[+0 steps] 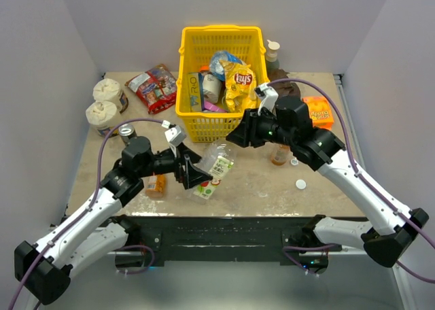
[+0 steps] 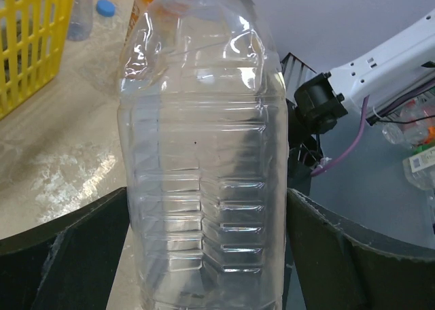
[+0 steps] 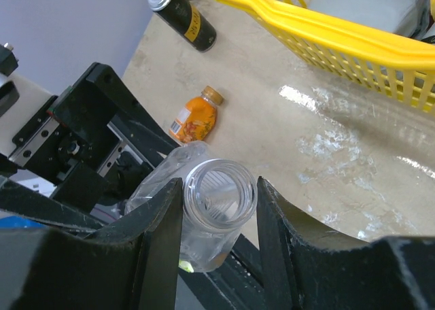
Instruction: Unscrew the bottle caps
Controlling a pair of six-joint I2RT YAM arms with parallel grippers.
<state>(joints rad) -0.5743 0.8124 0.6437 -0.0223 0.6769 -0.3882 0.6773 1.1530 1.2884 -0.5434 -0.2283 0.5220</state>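
Observation:
A clear bottle (image 1: 221, 164) is between both grippers above the table's front. My left gripper (image 1: 192, 172) is open around its ribbed body (image 2: 204, 153). My right gripper (image 1: 236, 136) has its fingers closed against the neck. The bottle's mouth (image 3: 221, 186) is open, with no cap on it. A white cap (image 1: 300, 184) lies on the table to the right, and a smaller one (image 1: 293, 162) lies near it. A small orange juice bottle (image 1: 157, 184) lies on its side, capped (image 3: 196, 116). An orange-labelled bottle (image 1: 279, 153) stands by my right arm. A blue cap lies beside a clear bottle (image 2: 102, 9) beyond.
A yellow basket (image 1: 182, 109) full of snacks stands at the back centre. A dark can (image 1: 127, 133) and two white tubs (image 1: 103, 100) are at the left. A red snack bag (image 1: 155, 87), an orange packet (image 1: 318, 111) and a beige-capped bottle (image 1: 272, 53) are at the back.

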